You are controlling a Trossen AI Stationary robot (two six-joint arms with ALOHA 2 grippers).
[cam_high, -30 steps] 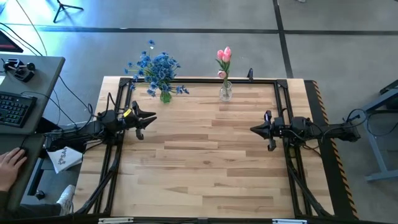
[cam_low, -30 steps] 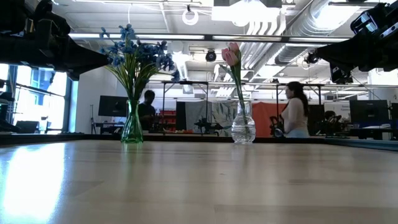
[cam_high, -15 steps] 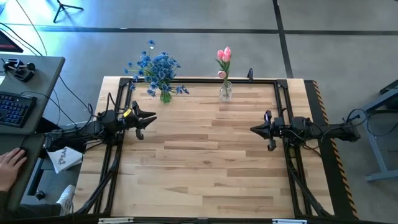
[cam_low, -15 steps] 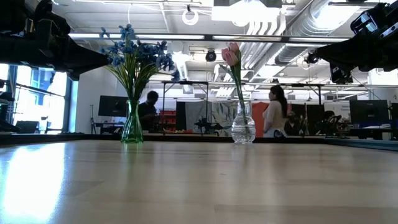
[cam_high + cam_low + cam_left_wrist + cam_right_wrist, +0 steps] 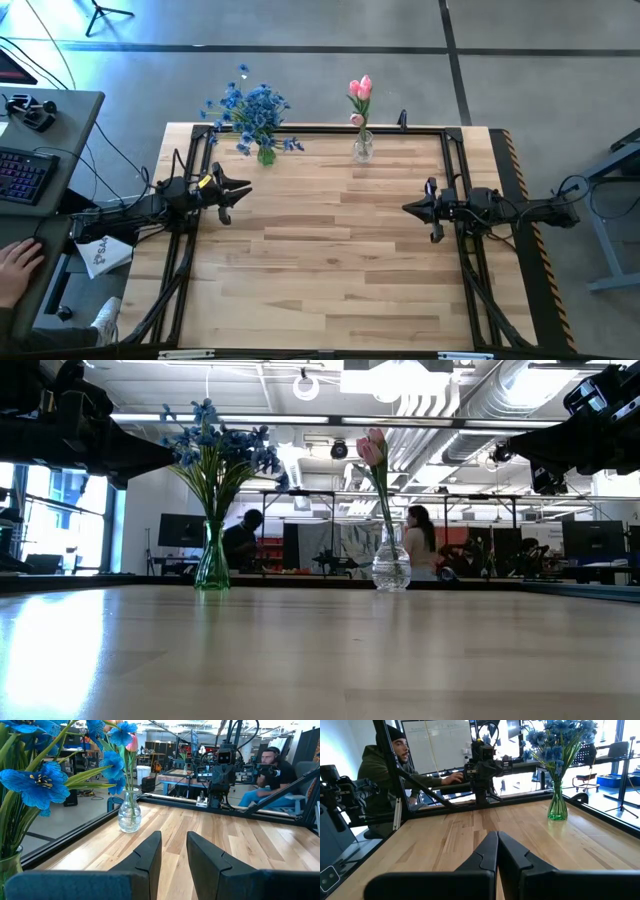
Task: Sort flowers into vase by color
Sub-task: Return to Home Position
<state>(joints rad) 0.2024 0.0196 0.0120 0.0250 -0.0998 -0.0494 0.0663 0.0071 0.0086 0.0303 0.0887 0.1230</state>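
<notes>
Blue flowers (image 5: pixel 256 108) stand with their stems in a green vase (image 5: pixel 212 560) at the table's far edge, left of centre. Pink flowers (image 5: pixel 360 92) stand in a clear vase (image 5: pixel 391 565) to its right, also at the far edge. My left gripper (image 5: pixel 174 845) hovers level at the table's left side, its fingers a little apart with nothing between them. My right gripper (image 5: pixel 497 842) hovers level at the right side, shut on nothing. In the high view, the left gripper (image 5: pixel 238 190) and the right gripper (image 5: pixel 408 208) face each other across the bare wood.
A black frame rail (image 5: pixel 320 129) runs round the wooden table (image 5: pixel 330 270). A desk with a keyboard (image 5: pixel 20 172) stands off the left side, with a person's hand (image 5: pixel 15 265) near it. A seated person (image 5: pixel 385 775) shows behind the left arm, and people show in the room beyond.
Both arms and both vases have kept still. In the low view, a person in the room behind the table has walked toward the picture's left.
</notes>
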